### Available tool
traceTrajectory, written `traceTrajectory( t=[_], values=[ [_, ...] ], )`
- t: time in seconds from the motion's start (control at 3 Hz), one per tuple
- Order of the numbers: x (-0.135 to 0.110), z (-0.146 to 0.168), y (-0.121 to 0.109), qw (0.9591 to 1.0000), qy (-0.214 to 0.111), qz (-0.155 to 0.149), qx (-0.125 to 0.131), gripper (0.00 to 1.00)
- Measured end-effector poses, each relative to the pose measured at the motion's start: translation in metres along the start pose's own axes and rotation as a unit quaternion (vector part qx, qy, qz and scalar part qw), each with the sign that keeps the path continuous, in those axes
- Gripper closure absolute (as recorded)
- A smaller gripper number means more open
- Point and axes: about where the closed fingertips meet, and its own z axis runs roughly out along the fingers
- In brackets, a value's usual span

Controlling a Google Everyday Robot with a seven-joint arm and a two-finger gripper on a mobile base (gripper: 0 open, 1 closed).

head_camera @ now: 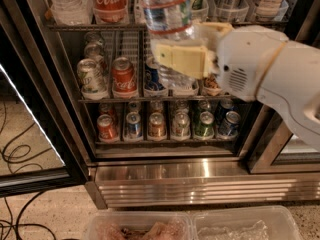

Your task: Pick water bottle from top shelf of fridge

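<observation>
Speckled beige floor point(47, 211) is stretching out well below the gripper point(172, 54), which is clamping the water bottle point(167, 9) high at the fridge point(200, 181). Black cables point(22, 151) are looping over the floor down to the gripper's left, and two clear bins point(235, 215) are sitting directly beneath it.

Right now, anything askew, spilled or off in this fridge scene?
Nothing spilled or toppled. The end effector is shut on the water bottle, held in front of the can racks, below the top shelf. Only oddity: loose cables on the floor by the fridge.
</observation>
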Motion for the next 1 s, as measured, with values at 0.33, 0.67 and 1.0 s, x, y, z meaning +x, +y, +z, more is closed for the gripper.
traceTrajectory(
  t=[0.33, 0.67, 1.0],
  values=[
    [0.041, -0.057, 0.021, 0.9939, 0.103, 0.038, -0.014, 1.0],
    [0.041, -0.057, 0.021, 0.9939, 0.103, 0.038, -0.014, 1.0],
    [0.06, -0.05, 0.042, 0.9919, 0.109, 0.058, -0.03, 1.0]
  ],
)
